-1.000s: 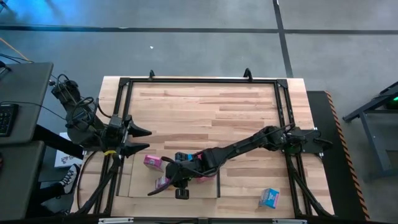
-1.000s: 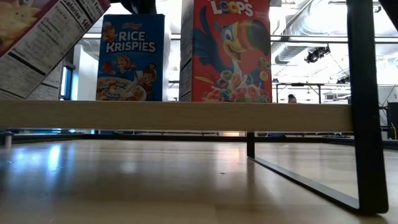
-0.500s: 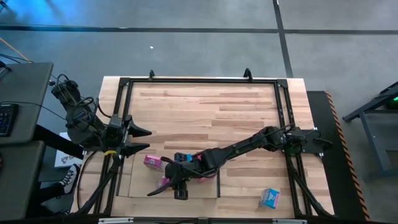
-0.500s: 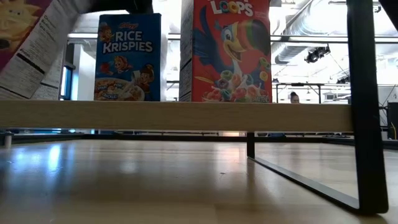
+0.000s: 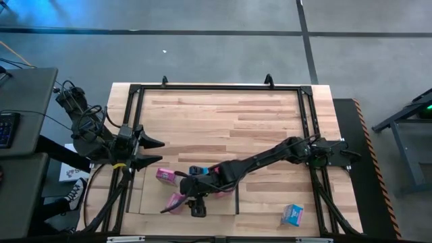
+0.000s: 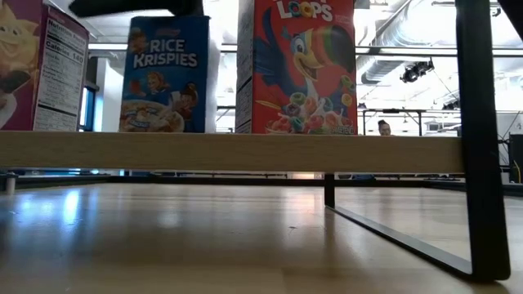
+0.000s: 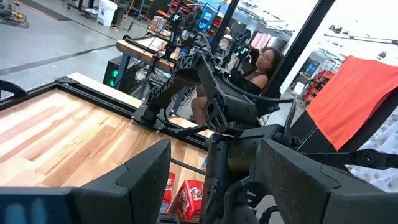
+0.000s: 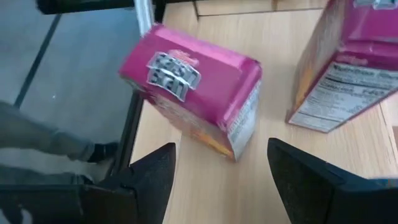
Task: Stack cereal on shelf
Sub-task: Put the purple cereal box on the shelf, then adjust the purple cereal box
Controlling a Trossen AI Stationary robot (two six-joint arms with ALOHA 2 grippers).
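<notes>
On the table (image 5: pixel 270 121), the right arm reaches to the near left part of the shelf (image 5: pixel 152 202), its right hand (image 5: pixel 192 201) spread and released just above a pink cereal box (image 8: pixel 193 90) that rests free beside a second pink one (image 8: pixel 348 62). The placing step looks finished; next comes fetching the light blue box (image 5: pixel 292 214) near the table's near right corner. The left hand (image 5: pixel 152 152) waits open at the left edge.
</notes>
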